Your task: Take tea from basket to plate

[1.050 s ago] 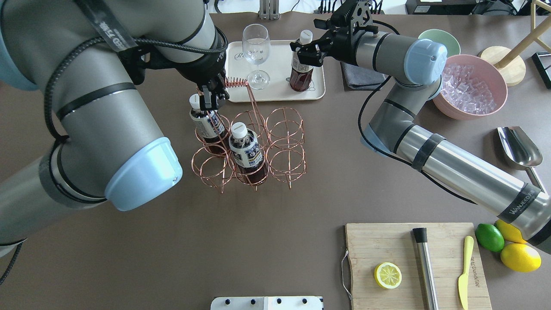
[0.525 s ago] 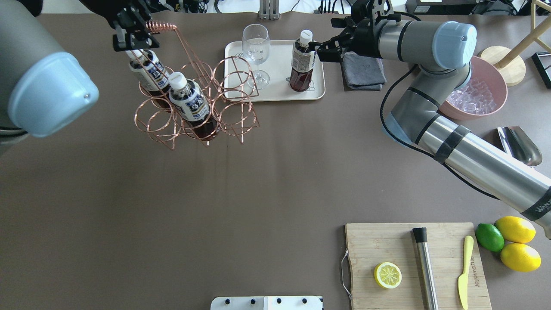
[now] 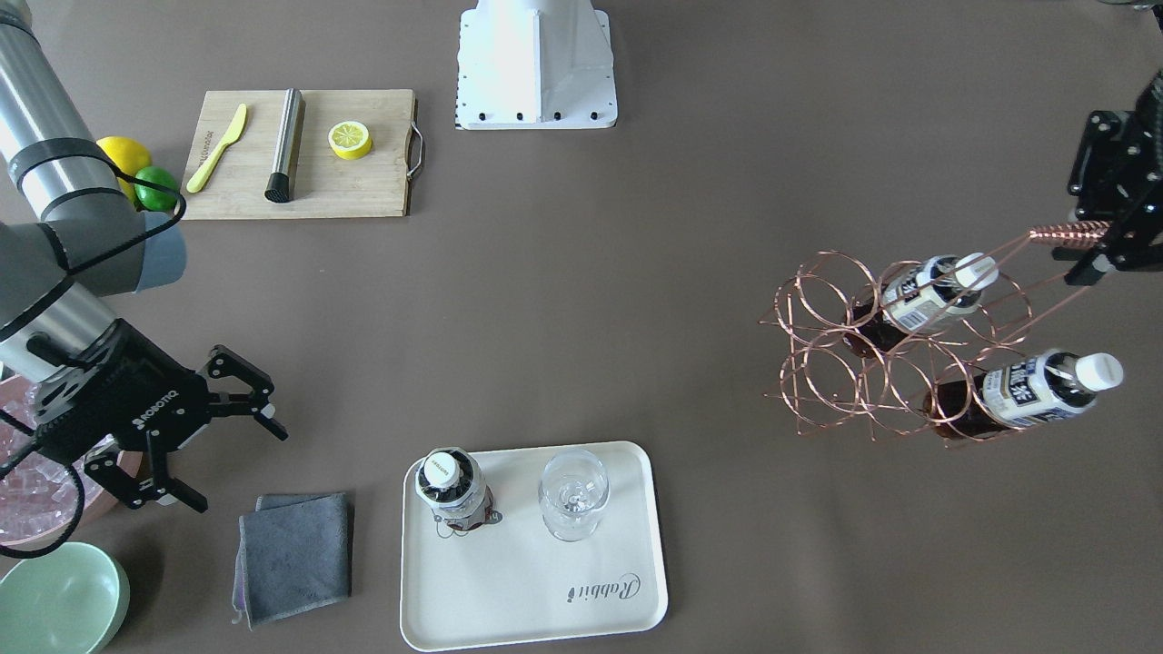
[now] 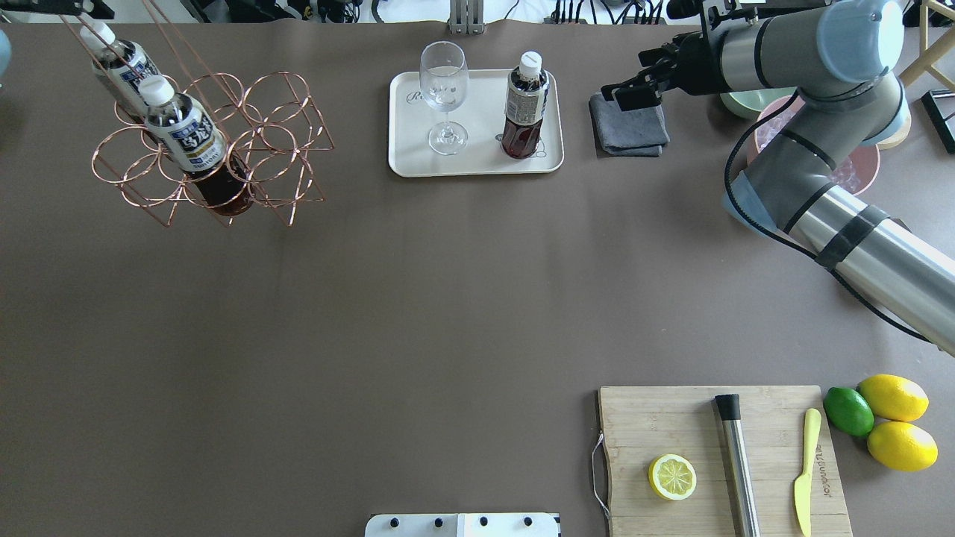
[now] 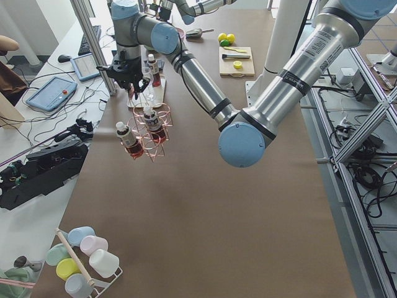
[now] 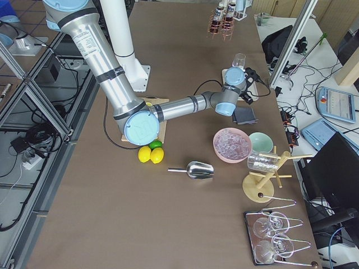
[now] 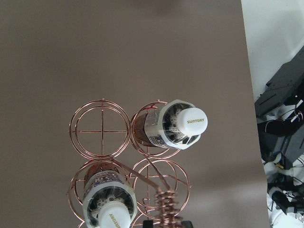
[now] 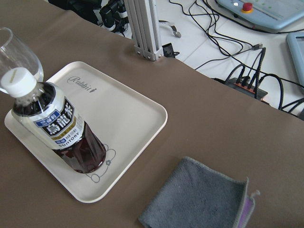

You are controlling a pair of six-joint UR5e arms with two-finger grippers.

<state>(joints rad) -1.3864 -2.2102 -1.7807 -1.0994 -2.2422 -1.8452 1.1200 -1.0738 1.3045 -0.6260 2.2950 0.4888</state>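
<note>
One tea bottle stands upright on the cream plate, next to a stemmed glass; it also shows in the right wrist view. My right gripper is open and empty, off to the side of the plate above a grey cloth. My left gripper is shut on the coiled handle of the copper wire basket and holds it in the air, tilted, over the table's far left. Two more tea bottles lean in the basket.
A pink bowl of ice and a mint-green bowl lie under my right arm. A wooden cutting board with half a lemon, a muddler and a knife sits at the front right, with lemons and a lime beside it.
My left gripper has lifted the basket with two bottles and carried it far left. My right gripper has let go of the bottle on the plate and pulled back right.
</note>
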